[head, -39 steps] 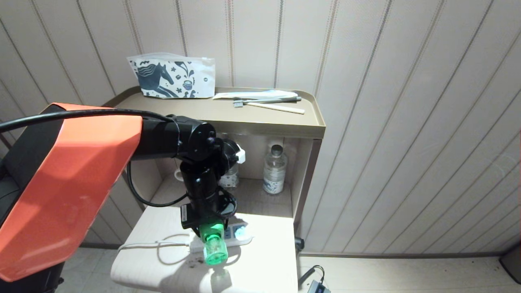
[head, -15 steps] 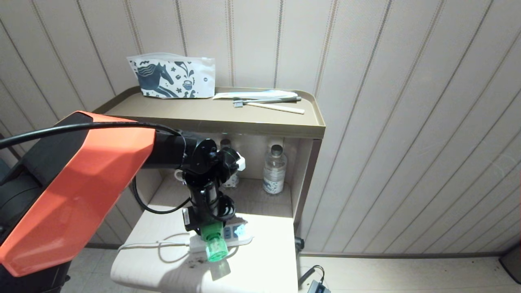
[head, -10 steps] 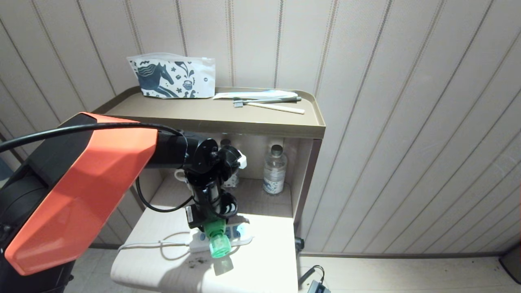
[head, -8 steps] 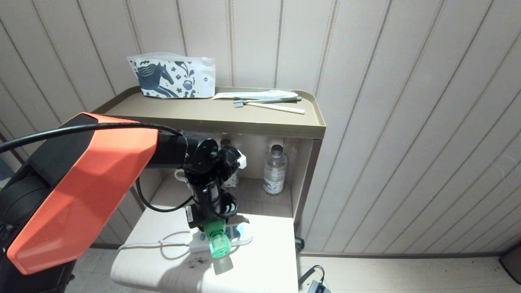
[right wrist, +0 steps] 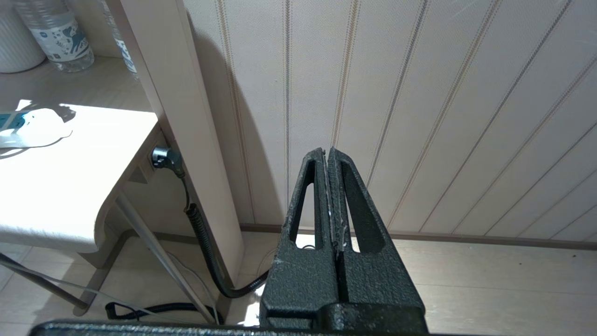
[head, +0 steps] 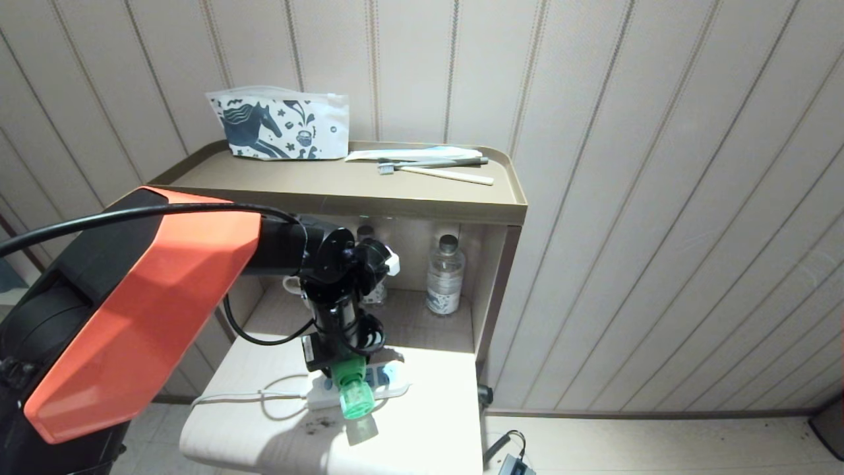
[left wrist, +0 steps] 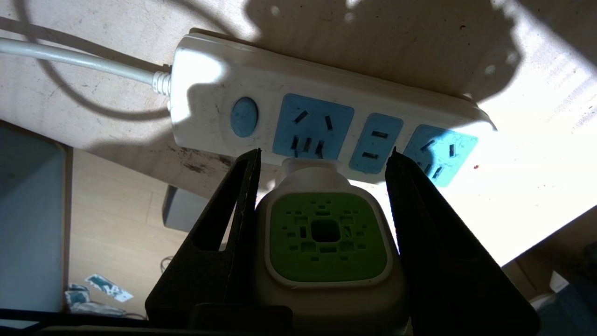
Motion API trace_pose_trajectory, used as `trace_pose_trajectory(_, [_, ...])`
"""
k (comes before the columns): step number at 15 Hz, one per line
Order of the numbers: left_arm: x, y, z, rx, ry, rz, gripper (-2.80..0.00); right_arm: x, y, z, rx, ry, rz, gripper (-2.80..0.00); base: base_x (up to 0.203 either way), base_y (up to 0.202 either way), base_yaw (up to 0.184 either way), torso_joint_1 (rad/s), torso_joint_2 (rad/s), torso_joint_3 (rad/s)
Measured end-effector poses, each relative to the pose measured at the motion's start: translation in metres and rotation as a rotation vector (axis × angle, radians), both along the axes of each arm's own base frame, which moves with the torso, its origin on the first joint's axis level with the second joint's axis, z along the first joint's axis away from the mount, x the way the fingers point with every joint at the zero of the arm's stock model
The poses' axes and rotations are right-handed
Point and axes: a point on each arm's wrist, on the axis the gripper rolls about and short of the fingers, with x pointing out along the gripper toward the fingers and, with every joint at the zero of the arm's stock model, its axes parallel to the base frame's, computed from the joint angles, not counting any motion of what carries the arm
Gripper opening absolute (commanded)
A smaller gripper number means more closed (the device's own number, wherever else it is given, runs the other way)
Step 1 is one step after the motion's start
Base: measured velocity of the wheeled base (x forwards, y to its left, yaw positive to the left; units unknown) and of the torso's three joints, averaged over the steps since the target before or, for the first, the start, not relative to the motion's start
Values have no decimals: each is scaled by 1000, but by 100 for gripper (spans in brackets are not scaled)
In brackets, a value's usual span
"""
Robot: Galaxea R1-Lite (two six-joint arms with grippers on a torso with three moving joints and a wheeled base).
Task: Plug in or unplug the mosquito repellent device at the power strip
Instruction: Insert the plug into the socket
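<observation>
Clamped on the two flanks of the mosquito repellent device (left wrist: 326, 242), the left gripper (left wrist: 322, 161) has its black fingers (left wrist: 233, 205) pressed flat against the white body, with the green vented top facing the wrist camera. From the head view the left gripper (head: 330, 359) points down over the low pale table (head: 277, 429), and the device's (head: 355, 396) translucent green bottle juts toward the table's near edge. Its white plug end sits right at the first light-blue socket of the power strip (left wrist: 326, 121), next to the round blue switch; whether the prongs are seated cannot be made out. That strip (head: 389, 379) lies across the middle of the table, its whitish cord (head: 231, 398) looping off toward the left edge. Behind, two clear water bottles (head: 444, 277) stand in the cabinet's open shelf, and a horse-printed pouch (head: 280, 125) leans at the back of the cabinet top. Off to the side, above table height, the right gripper (right wrist: 329, 158) points nearly level toward the panelled wall with its jaws pressed together on nothing.
</observation>
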Motion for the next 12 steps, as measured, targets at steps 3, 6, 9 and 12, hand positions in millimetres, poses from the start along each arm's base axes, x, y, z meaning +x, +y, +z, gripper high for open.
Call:
trace_pose_trajectory(3, [2,1,-1,1,1,3,-280,0,0,0,0,0,1,-280,0,0,0,0,0,0])
trace_pose_trajectory(6, [1,2,-2,4,4,5,-280,0,0,0,0,0,0,-280,0,0,0,0,0,0])
trace_pose_trajectory(9, [0,3,-1,8,8,3,-280,0,0,0,0,0,1,-280,0,0,0,0,0,0])
trace_pose_trajectory(12, [0,3,-1,12,12,-4,-280,0,0,0,0,0,0,-280,0,0,0,0,0,0])
